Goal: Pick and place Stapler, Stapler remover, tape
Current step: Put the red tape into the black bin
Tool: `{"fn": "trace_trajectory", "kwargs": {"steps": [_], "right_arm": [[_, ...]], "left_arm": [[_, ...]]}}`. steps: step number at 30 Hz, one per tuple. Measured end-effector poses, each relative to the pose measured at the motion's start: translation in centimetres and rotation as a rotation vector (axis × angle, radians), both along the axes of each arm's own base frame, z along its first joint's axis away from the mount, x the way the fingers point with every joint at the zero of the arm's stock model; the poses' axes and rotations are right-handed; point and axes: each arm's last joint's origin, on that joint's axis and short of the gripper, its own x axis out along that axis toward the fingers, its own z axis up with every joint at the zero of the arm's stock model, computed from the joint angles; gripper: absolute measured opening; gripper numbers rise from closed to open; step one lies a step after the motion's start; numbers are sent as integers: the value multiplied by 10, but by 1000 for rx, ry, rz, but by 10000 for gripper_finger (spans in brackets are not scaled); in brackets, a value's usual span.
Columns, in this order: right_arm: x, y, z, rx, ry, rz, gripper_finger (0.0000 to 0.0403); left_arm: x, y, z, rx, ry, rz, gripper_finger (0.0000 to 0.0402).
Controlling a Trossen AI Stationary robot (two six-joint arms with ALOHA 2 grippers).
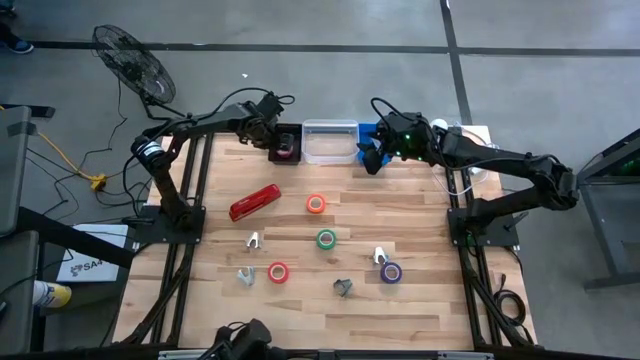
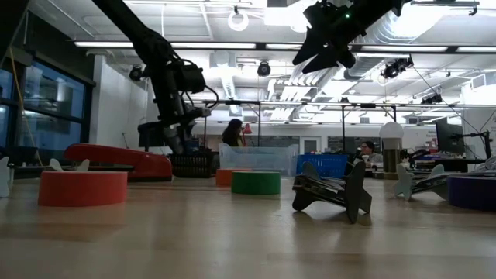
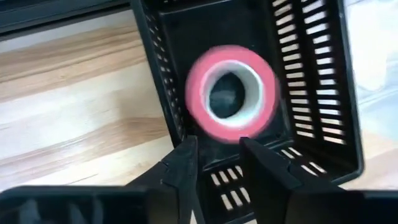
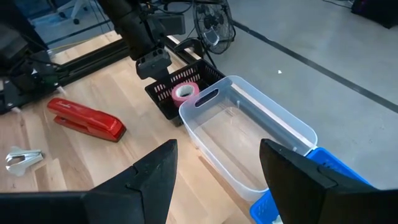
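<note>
Left claw (image 3: pixel 217 163): you have it over the black basket (image 1: pixel 284 143), fingers slightly apart, gripping nothing.
Pink tape roll (image 3: pixel 231 94): lying inside the black basket, just beyond the fingertips.
Right claw (image 1: pixel 370 158): fingers apart, empty, hanging above the bench (image 1: pixel 420 310) beside the clear bin (image 1: pixel 330 141), which adjoins the basket.
Stapler (image 1: pixel 255 202): on the bench, near the basket, untouched.

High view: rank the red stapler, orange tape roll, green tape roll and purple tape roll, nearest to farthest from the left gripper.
Measured from the left gripper, over the black slotted basket at the table's far edge:
1. Long red stapler, left of centre.
2. Orange tape roll, centre; close to the stapler's distance, but slightly farther.
3. Green tape roll, centre, nearer the front.
4. Purple tape roll, right front.
</note>
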Motion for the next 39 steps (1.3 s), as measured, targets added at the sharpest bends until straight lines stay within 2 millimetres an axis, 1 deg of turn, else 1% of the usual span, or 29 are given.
{"fn": "trace_trajectory", "kwargs": {"steps": [9,13,15,22,25,29,32,34,36,39], "right_arm": [[-1,1,-2,19,13,5,220],[-1,2,-3,33,16,24,220],[-1,2,-3,39,15,32,220],[-2,2,-6,56,45,36,220],[-3,3,-7,62,59,36,220],[-3,3,-7,63,61,36,220],[-3,3,-7,63,61,35,220],[-3,3,-7,69,61,33,220],[-4,3,-8,84,66,27,220],[-5,4,-11,109,88,36,220]], "left_arm": [[0,0,0,-7,-8,-5,125],[2,0,1,1,-25,-50,126],[2,0,1,7,-25,-84,126],[4,-1,3,31,-63,-287,126],[5,-1,6,43,-73,-324,126],[11,5,22,100,-96,-375,126],[15,8,41,131,-104,-408,127],[18,8,53,143,-130,-467,127],[23,4,62,147,-156,-555,127],[33,-9,71,152,-180,-718,127]]}}
